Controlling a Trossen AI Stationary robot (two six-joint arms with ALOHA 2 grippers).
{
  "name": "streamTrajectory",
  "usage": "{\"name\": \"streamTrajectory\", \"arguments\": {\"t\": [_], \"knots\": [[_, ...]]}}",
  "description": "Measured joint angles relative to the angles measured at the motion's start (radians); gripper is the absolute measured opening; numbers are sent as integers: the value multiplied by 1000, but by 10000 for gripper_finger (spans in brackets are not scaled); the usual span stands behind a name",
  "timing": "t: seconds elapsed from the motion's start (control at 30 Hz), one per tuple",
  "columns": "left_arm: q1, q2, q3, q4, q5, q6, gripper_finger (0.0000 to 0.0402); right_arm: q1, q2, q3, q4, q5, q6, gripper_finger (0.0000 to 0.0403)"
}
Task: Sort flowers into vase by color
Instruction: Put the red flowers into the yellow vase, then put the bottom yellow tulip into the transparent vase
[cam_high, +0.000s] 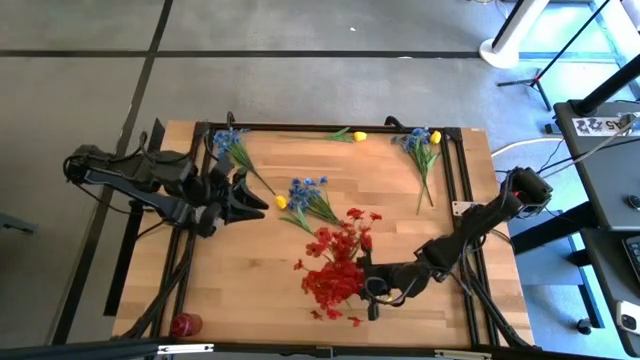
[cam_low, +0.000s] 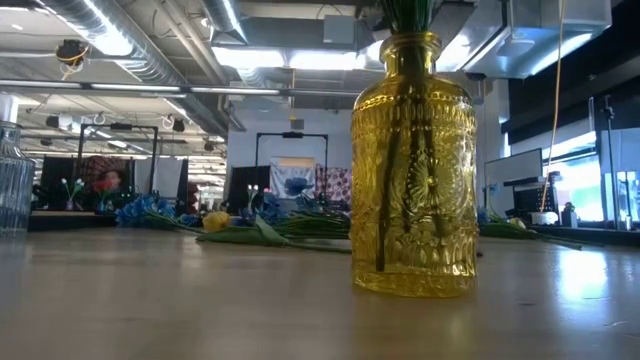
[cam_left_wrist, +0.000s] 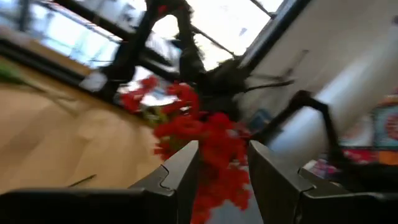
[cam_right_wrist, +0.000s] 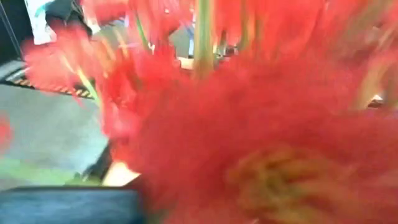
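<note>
Red flowers (cam_right_wrist: 261, 124) fill right wrist view; right pincer (cam_high: 368, 290) beside them — grip unclear | left pincer (cam_high: 250, 196) parted, empty

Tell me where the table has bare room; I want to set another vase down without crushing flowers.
The widest bare wood lies between the left gripper and the red bunch, down to the near edge. A smaller patch sits between the blue sprig and the far-right sprig. It is crowded around the right gripper, pressed against the red blooms.
</note>
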Motion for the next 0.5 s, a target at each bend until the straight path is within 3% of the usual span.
{"name": "streamTrajectory", "arguments": {"t": [0.23,0.5], "knots": [[-23,14,-1,-114,-262,-7,132,0,-21,263,-353,-1,2,253],[-25,114,-1,-192,-402,-70,132,0,-29,457,-694,-17,7,322]]}}
